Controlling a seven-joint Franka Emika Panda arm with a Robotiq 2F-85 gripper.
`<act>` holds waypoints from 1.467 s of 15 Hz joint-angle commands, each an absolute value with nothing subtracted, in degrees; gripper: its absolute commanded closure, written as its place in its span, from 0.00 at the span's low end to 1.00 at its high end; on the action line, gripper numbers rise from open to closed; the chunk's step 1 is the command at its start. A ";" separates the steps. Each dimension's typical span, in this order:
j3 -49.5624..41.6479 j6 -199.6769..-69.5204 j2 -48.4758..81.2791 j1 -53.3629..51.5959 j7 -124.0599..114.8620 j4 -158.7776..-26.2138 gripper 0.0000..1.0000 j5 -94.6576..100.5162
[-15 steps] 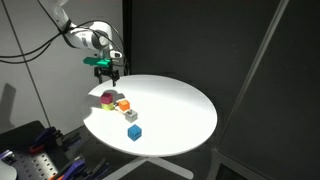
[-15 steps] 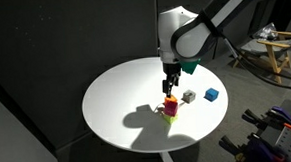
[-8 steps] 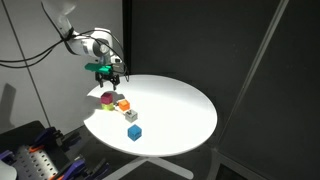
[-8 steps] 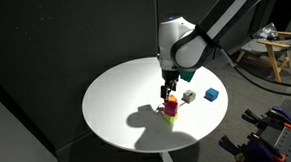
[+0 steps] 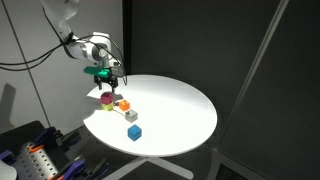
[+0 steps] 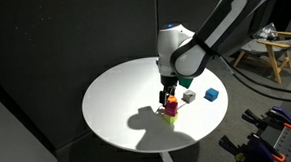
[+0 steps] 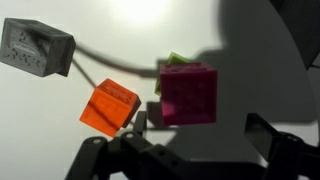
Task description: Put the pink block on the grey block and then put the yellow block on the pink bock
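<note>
Arm point(image 5: 72, 30) comes in from above w/ the wrist bent down, so the gripper point(image 5: 108, 78) points straight at the round white table point(image 5: 185, 115). It hangs a short way above the blocks, touching none. In the wrist view the two dark fingers point(image 7: 100, 158) sit at the bottom edge, spread wide apart w/ nothing between them.

Pink block point(image 7: 188, 95) is right under the tool, approx. centred between the fingers. Yellow block point(image 7: 177, 60) shows only as a lime edge sticking out from behind the pink one's far side. They touch, but can't tell if pink sits on top of it or just against it. In an exterior view a yellow strip shows below the pink.

Orange block point(image 7: 110, 108) is just beside the pink one, off to one finger's side. Grey block point(image 7: 38, 48) is further out the same way, apart from both. Blue block point(image 5: 134, 132) is furthest from the tool, beyond the grey.

Writing: grey block has a raised mark on its side face, too blurred to read. No other labels legible.
</note>
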State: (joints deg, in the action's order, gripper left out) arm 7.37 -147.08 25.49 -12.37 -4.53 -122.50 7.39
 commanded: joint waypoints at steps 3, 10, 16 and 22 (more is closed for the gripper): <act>6.48 -148.53 26.52 -13.24 -6.21 -122.87 0.00 7.21; 5.92 -149.45 27.85 -13.44 -6.28 -123.24 0.00 7.36; 5.85 -149.51 28.91 -13.53 -6.23 -123.21 0.26 7.26; 5.13 -146.64 29.20 -14.62 -8.00 -122.18 0.68 7.73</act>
State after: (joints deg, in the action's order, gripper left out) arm 6.43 -148.49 29.28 -12.97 -5.55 -122.84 7.39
